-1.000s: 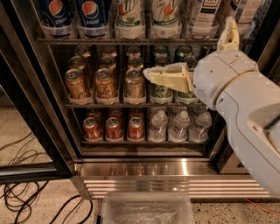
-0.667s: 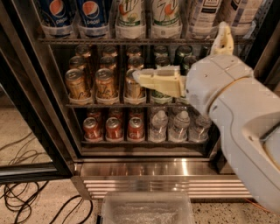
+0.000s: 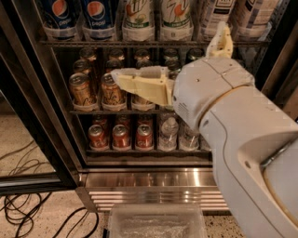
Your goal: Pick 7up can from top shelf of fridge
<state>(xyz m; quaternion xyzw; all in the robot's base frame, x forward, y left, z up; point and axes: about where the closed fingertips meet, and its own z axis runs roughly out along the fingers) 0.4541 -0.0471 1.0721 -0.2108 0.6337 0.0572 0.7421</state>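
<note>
**Below the top shelf's front edge: gripper wide open, nothing in it**

At the far left, black cables (image 3: 28,211) lie on the speckled floor beside the dark door frame of the fridge (image 3: 153,186), whose steel slatted base shines along the bottom. Two blue Pepsi cans (image 3: 58,14) stand at the left end of the top shelf (image 3: 93,42). Next to them, near the middle of its front edge, stands the 7up can (image 3: 138,18), upright in a clear cup, with a second one (image 3: 176,14) just beside it on the right.

On the rack under these stand gold cans (image 3: 81,88). Lower still come red cans (image 3: 121,135), then water bottles (image 3: 168,132).

The gripper (image 3: 168,51) hangs in front of the middle rack, below the 7up cans and apart from them. Its two cream fingers are spread far apart and grasp nothing. One finger (image 3: 139,83) points left across the gold cans. The other (image 3: 221,42) points up over the top shelf's front edge, toward its right end. The white arm (image 3: 242,139) fills the right side, and a clear plastic bin (image 3: 156,223) sits at the bottom.
</note>
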